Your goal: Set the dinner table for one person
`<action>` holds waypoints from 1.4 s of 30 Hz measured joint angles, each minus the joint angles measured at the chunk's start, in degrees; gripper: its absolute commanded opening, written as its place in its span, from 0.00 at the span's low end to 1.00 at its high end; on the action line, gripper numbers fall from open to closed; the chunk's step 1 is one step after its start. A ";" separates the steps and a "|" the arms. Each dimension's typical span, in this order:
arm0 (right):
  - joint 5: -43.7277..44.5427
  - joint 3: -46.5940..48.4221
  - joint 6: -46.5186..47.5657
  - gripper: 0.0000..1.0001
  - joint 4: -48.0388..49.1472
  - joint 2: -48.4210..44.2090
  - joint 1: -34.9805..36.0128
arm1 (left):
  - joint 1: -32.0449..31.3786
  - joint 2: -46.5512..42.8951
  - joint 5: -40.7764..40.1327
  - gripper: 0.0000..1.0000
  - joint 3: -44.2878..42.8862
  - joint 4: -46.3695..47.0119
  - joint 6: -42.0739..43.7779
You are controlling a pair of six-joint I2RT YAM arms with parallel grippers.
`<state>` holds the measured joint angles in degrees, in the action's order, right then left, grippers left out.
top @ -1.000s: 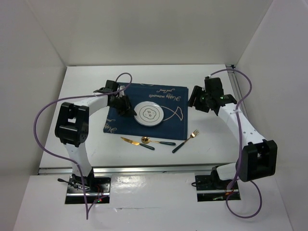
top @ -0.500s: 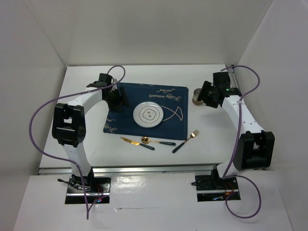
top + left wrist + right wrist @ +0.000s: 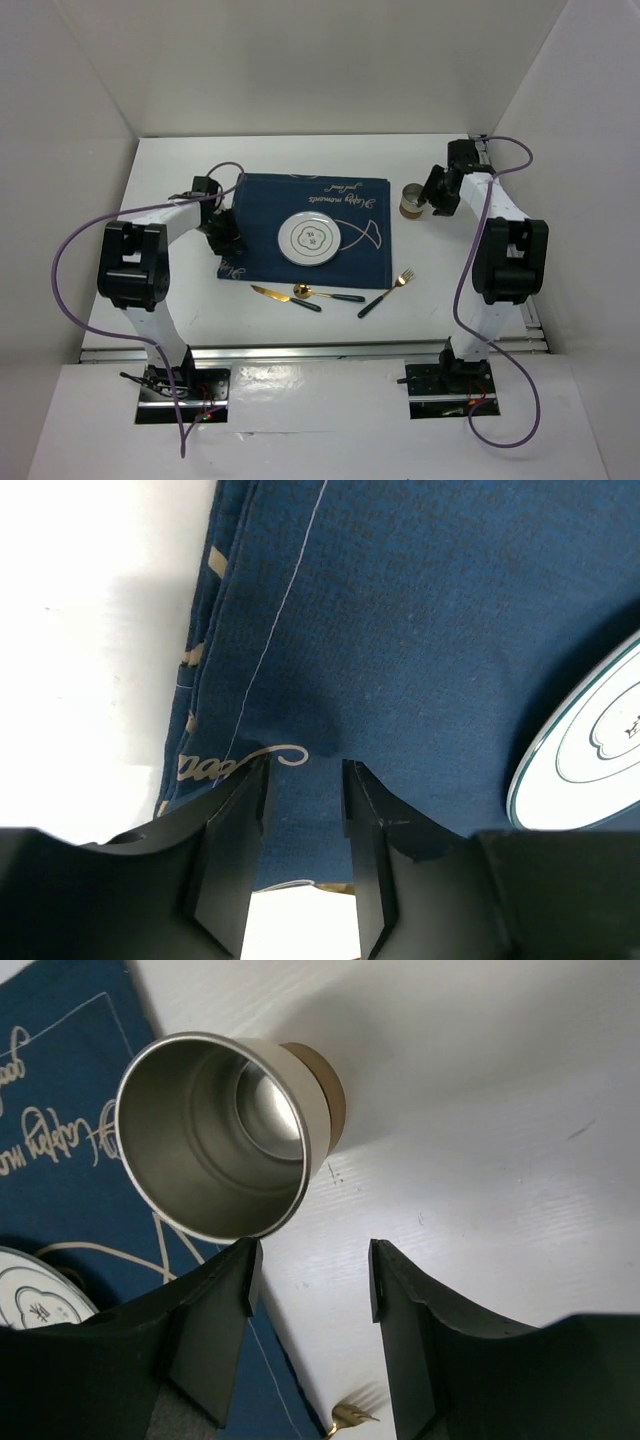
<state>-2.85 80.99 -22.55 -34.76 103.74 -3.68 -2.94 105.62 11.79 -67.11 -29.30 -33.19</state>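
The white dinner table (image 3: 170, 170) carries a navy placemat (image 3: 300, 195) with a white plate (image 3: 312, 238) on it. A metal cup (image 3: 411, 201) stands upright on the table just off the mat's right edge. A gold knife (image 3: 283, 297), spoon (image 3: 326, 294) and fork (image 3: 387, 291) lie in front of the mat. My left gripper (image 3: 223, 240) is open and empty, low over the mat's near left corner (image 3: 400, 630). My right gripper (image 3: 437, 193) is open and empty, just right of the cup (image 3: 225, 1135), not touching it.
White walls enclose the table on the left, back and right. An aluminium rail (image 3: 300, 350) runs along the near edge. The plate's rim (image 3: 590, 760) lies right of my left fingers. The fork's tines (image 3: 350, 1417) show at the bottom of the right wrist view.
My right gripper has drawn back to the right, leaving the cup standing on the table. My left gripper has moved from beside the plate to the mat's near left corner.
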 measured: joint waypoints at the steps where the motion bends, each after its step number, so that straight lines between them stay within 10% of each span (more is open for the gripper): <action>1: 0.00 0.39 -0.04 0.57 0.04 0.96 0.00 | -0.17 -0.31 -0.02 0.49 0.50 0.39 -0.09; 11: -1.05 5.70 -0.83 0.37 2.12 5.66 0.00 | -1.73 -3.15 0.04 0.49 4.66 3.37 -1.33; 42: 1.09 16.20 -1.81 0.52 1.97 12.85 0.00 | -3.02 -8.87 -2.19 0.50 -7.65 -11.21 1.77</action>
<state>-1.76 97.19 -24.36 -32.80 116.60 -3.68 -5.96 96.75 9.61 -74.76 -40.51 -31.42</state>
